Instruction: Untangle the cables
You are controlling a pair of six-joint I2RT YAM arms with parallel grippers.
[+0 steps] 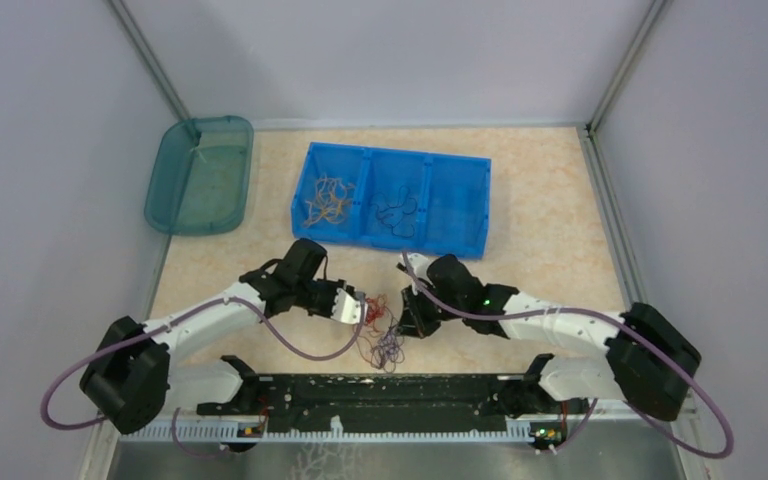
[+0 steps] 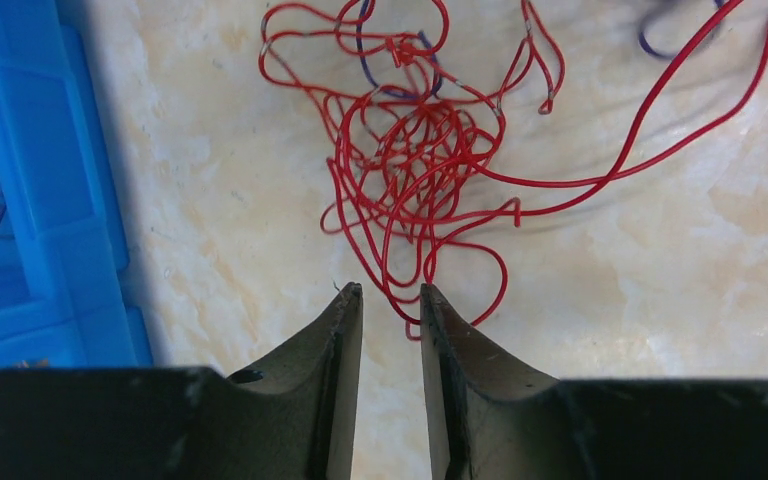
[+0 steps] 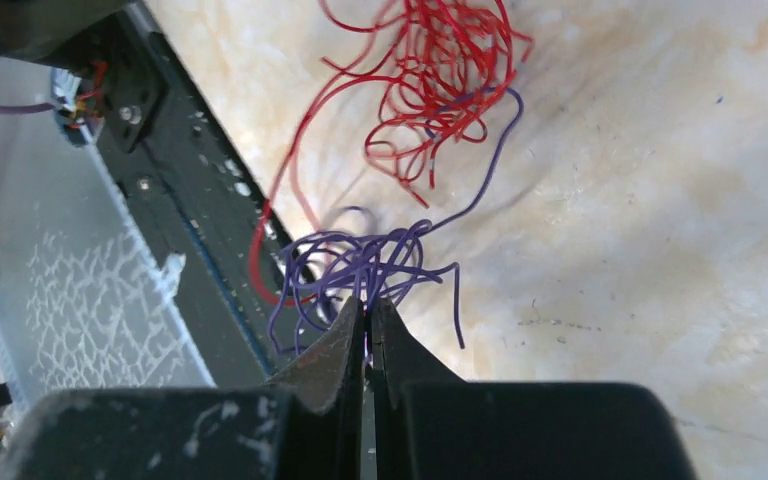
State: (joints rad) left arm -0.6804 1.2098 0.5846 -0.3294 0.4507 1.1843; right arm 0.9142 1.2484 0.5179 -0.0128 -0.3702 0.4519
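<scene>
Your right gripper (image 3: pixel 368 310) is clamped on the purple cables (image 3: pixel 360 262), lifted off the table (image 2: pixel 660 250) beside the red cables (image 2: pixel 410 150), and your left gripper (image 2: pixel 390 295) gapes around a red loop, so pulling apart may cinch the one purple cable threaded through the red.
</scene>
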